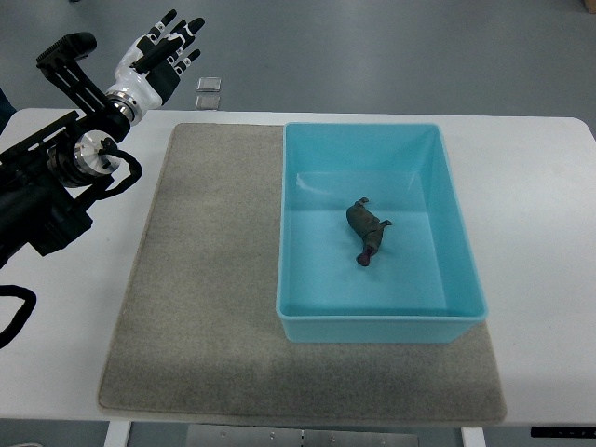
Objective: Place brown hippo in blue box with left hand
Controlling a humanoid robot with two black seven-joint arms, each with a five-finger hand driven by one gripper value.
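The brown hippo [367, 229] lies on its side on the floor of the blue box [447, 200], near the middle. The box stands on the right part of a grey mat [209, 279]. My left hand [166, 51] is raised at the top left, well away from the box, over the table's far edge. Its fingers are spread and hold nothing. The left arm comes in from the left edge. The right arm does not show.
The white table [531, 214] extends bare to the right of the box. Two small clear square pieces [208, 91] lie on the floor past the table's far edge, next to my left hand.
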